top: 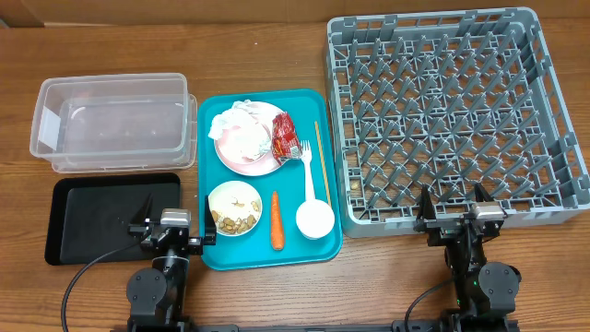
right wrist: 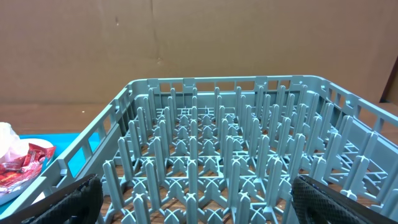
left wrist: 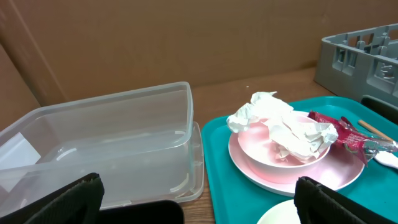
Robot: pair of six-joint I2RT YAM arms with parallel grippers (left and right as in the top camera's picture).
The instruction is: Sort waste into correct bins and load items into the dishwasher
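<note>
On the teal tray (top: 291,242) a pink plate (top: 241,161) holds crumpled napkins (top: 238,122), with a red wrapper (top: 282,136) at its right edge. A white fork (top: 307,171), a chopstick (top: 322,161), a carrot (top: 276,221), a white cup (top: 314,219) and a bowl of food bits (top: 234,208) lie nearby. The clear tub (top: 111,124) and black tray (top: 92,217) sit to the left. The grey dish rack (top: 442,101) is empty. My left gripper (top: 175,221) is open between the black tray and the teal tray. My right gripper (top: 454,212) is open at the rack's near wall.
The left wrist view shows the tub (left wrist: 112,143), the plate (left wrist: 348,174) and napkins (left wrist: 286,124) ahead of the left gripper (left wrist: 198,186). The rack's pegs (right wrist: 236,155) fill the right wrist view, beyond the right gripper (right wrist: 196,186). A brown cardboard wall stands behind the table.
</note>
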